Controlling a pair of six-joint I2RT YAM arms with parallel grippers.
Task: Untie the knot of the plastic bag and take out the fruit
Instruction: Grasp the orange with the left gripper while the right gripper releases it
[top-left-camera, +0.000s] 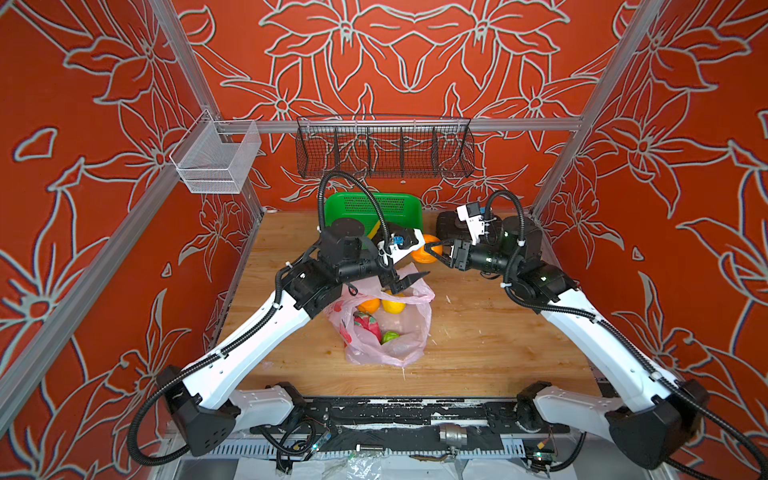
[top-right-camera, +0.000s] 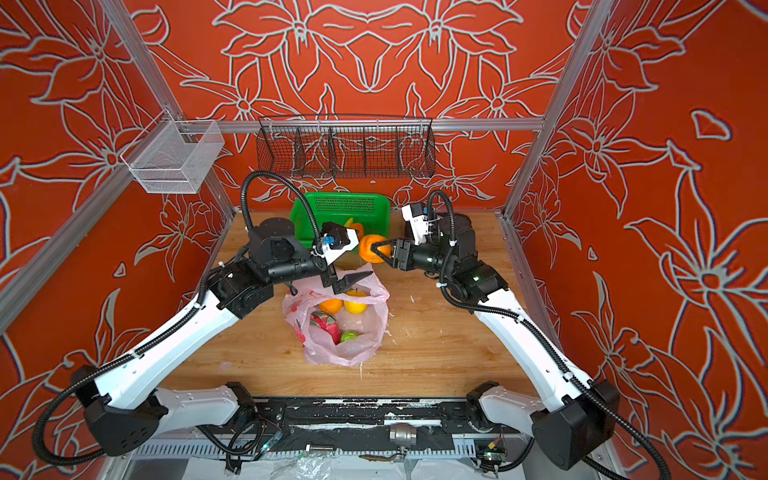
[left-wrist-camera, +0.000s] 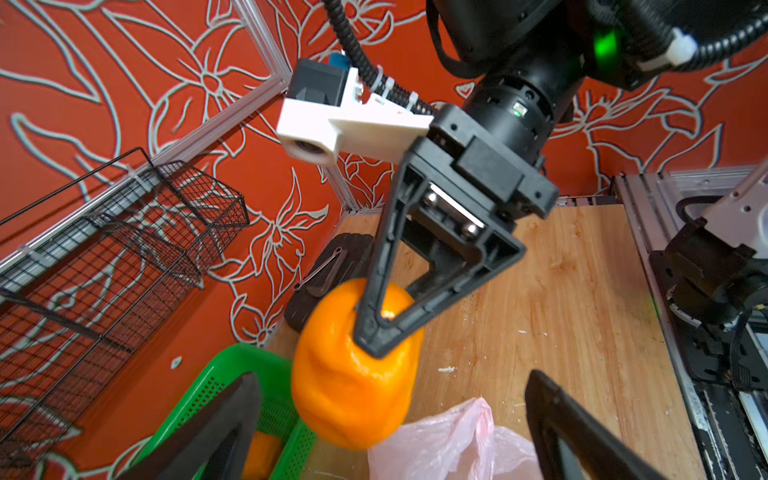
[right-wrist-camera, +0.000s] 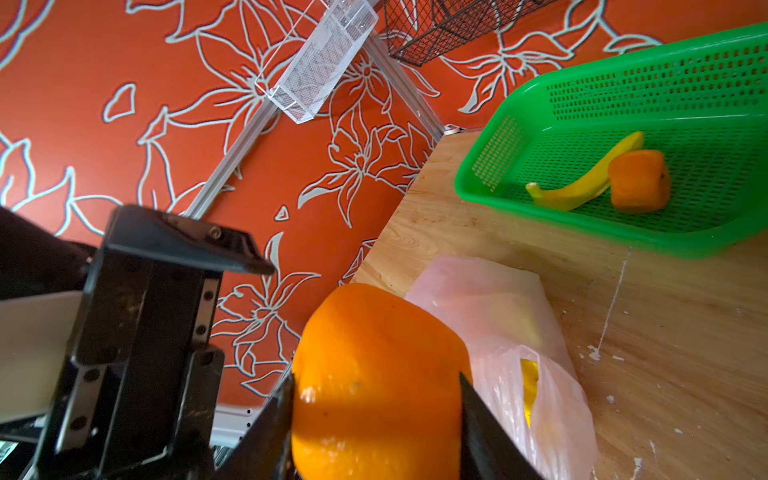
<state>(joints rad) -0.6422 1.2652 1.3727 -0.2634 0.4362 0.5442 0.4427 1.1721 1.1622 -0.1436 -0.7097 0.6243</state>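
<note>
Fingers of the left gripper (top-left-camera: 406, 283) hang spread and empty over the far lip of the plastic bag (top-left-camera: 405, 336). The bag lies open on the counter (top-left-camera: 498, 332) with fruit (top-left-camera: 393, 306) inside, just nearer than them. Beyond, the right gripper (top-left-camera: 430, 252) clamps an orange (top-left-camera: 420, 258) aloft. The green basket (top-left-camera: 374, 203) lies farther back and leftward of it, so the right arm is nearer.

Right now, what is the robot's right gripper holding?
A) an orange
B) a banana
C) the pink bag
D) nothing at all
A: the right gripper is shut on an orange, which sits squeezed between its two fingers, while the banana lies in the green basket.
</note>
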